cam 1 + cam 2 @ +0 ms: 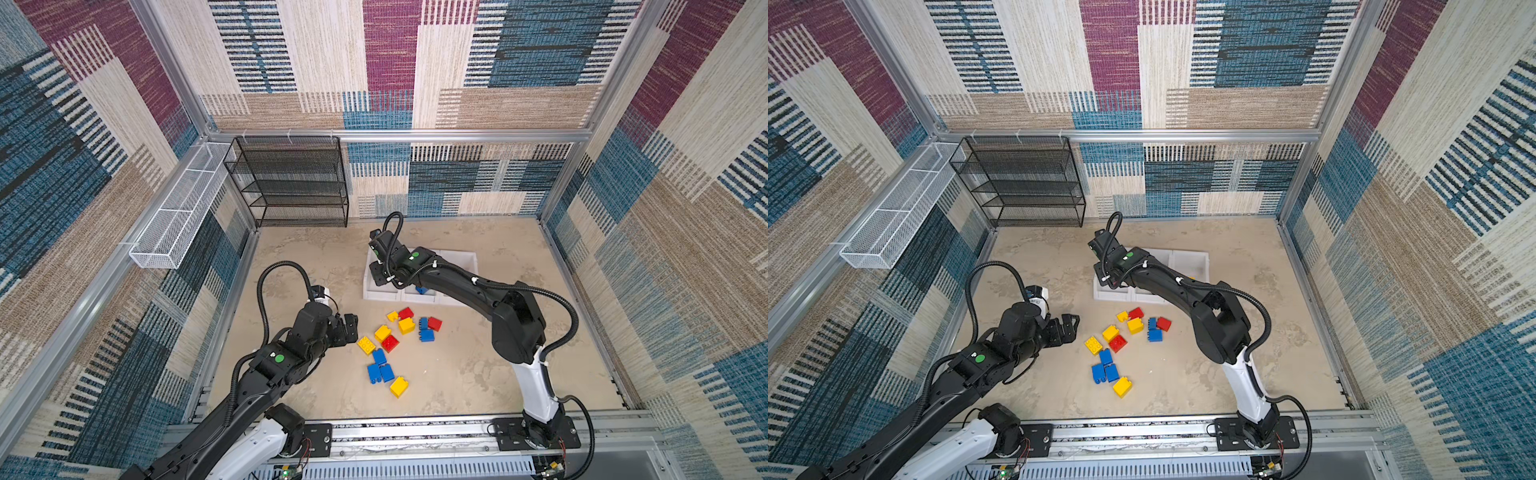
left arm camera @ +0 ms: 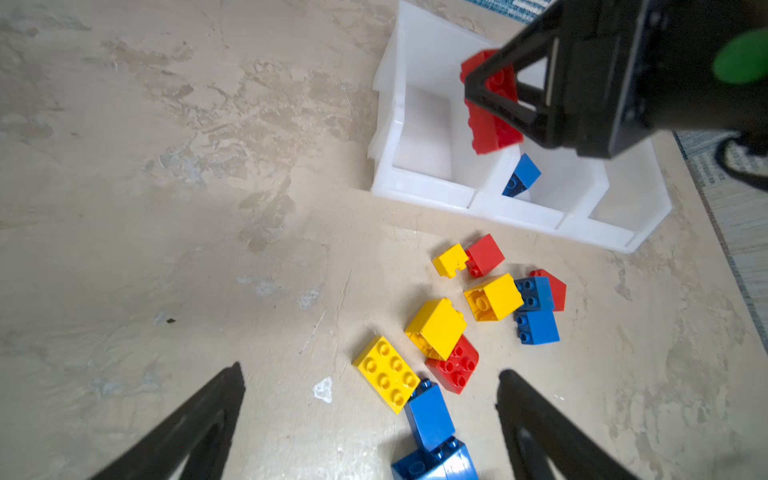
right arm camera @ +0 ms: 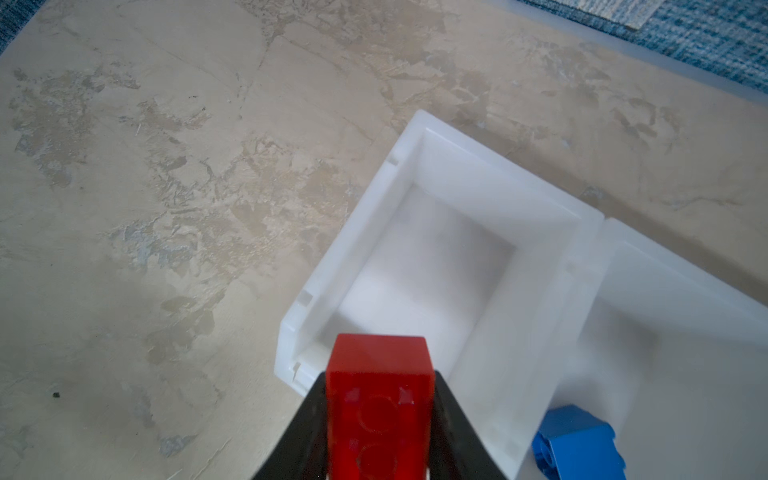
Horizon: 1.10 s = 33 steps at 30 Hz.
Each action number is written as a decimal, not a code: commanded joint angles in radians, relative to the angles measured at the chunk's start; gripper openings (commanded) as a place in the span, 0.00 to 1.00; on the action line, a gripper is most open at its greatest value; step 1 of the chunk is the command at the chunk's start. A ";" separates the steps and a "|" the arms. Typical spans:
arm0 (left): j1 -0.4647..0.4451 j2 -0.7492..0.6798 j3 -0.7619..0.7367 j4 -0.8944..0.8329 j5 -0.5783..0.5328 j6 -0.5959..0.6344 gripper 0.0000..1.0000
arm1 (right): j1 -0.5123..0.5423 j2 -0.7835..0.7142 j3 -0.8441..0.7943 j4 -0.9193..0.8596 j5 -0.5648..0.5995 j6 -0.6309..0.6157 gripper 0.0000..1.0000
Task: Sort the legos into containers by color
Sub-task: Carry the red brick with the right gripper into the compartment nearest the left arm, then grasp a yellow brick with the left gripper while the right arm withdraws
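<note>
Several red, blue and yellow legos lie loose in mid-table, among them a flat yellow one. Behind them, three white containers stand in a row. My right gripper is shut on a red lego above the left container, which looks empty inside. A blue lego lies in the middle container. My left gripper is open just left of the pile, with nothing held.
A black mesh shelf rack stands at the back left against the wall. A white wire basket hangs along the left frame. Aluminium rails carry both arm bases at the front edge.
</note>
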 commanded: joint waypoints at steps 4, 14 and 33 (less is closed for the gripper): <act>0.001 0.005 -0.021 -0.009 0.048 -0.064 0.97 | -0.026 0.061 0.067 -0.014 -0.030 -0.019 0.40; 0.001 0.027 -0.041 0.002 0.086 -0.085 0.96 | -0.028 0.038 0.062 -0.017 -0.029 -0.015 0.65; -0.004 0.222 -0.075 0.061 0.226 -0.199 0.92 | -0.026 -0.354 -0.375 0.096 -0.062 0.087 0.67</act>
